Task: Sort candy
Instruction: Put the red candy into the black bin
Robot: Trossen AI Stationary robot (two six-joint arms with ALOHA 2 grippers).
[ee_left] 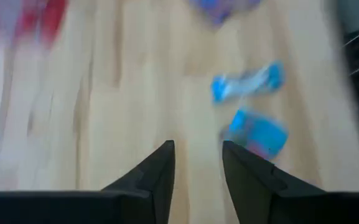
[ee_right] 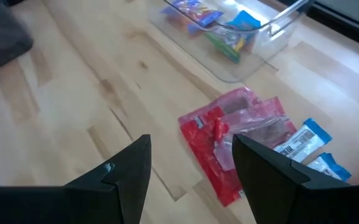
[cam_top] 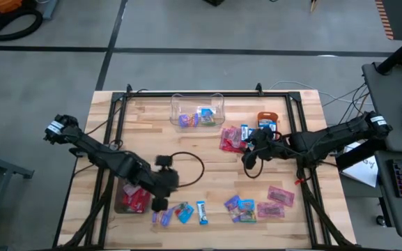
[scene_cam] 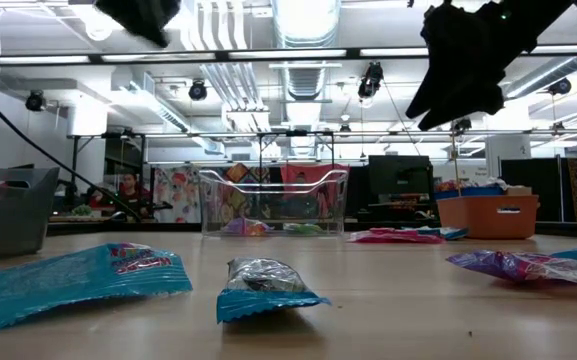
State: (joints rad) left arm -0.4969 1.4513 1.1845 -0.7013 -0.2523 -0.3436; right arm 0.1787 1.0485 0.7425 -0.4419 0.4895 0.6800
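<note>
Candy lies in loose groups. A red pile (cam_top: 232,139) with blue-and-white packets (cam_top: 245,132) sits at mid-right. Purple, teal and pink packets (cam_top: 246,208) lie near right, and red ones (cam_top: 134,199) near left beside teal and blue-and-white packets (cam_top: 184,213). My left gripper (cam_top: 160,199) hovers open above the near-left packets; in its wrist view (ee_left: 198,163) two blue packets (ee_left: 257,132) lie ahead on the wood. My right gripper (cam_top: 251,148) is open and raised beside the red pile (ee_right: 229,146), which shows between its fingers (ee_right: 191,168).
A clear plastic box (cam_top: 197,110) holding a few packets stands at the far edge, also seen in the low view (scene_cam: 273,205). A small orange bowl (cam_top: 267,120) stands right of it. A black cable loop (cam_top: 187,169) sticks out from my left arm above the table. Bare wood spans the centre (cam_top: 207,150).
</note>
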